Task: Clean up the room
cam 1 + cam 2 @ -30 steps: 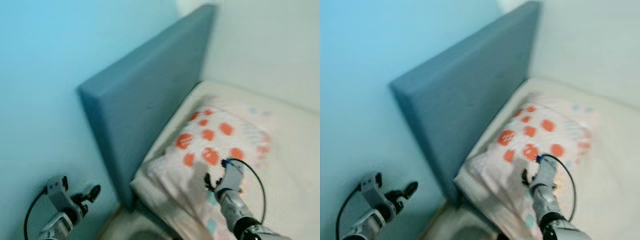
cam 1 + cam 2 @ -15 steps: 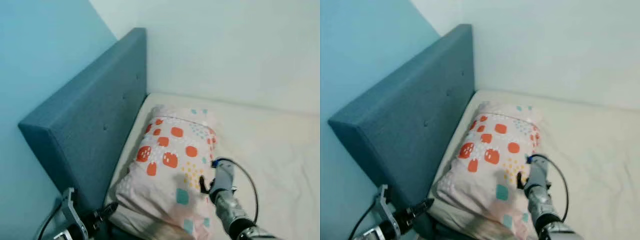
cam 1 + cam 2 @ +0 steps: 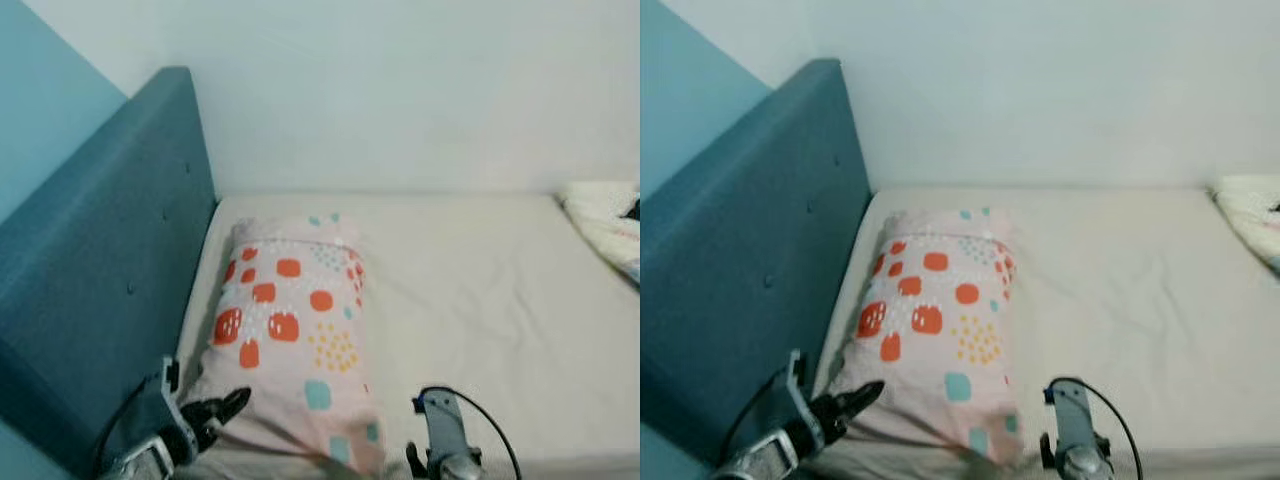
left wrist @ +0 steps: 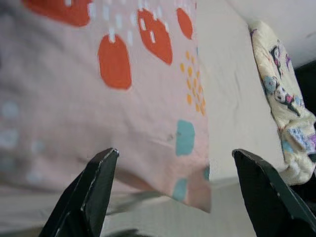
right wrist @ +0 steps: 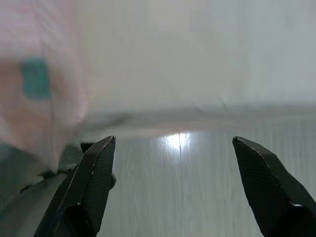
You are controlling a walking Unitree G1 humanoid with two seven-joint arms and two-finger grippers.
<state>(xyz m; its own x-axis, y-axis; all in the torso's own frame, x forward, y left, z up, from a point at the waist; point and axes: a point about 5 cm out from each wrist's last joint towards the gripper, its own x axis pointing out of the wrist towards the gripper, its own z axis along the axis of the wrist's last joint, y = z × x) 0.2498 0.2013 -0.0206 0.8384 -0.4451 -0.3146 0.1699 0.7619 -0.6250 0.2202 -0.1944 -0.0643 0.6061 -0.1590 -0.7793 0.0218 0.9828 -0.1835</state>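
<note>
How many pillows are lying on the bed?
1. The pink pillow with orange and teal patches lies beside the blue padded headboard. A cream patterned bundle at the bed's far right edge may be a blanket; more could be hidden.

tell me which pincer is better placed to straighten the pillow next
Probably the left pincer: open, its tips are right at the near corner of the pillow by the headboard. The right pincer sits lower, off the pillow's edge.

Head stereo pair looking down and forward over the bed (image 3: pixel 480 300), both sharing pillow (image 3: pixel 290 340) and headboard (image 3: pixel 740 290), left wrist cam sitting close over the pillow, right wrist cam facing the bed edge and floor (image 5: pixel 197 182).
</note>
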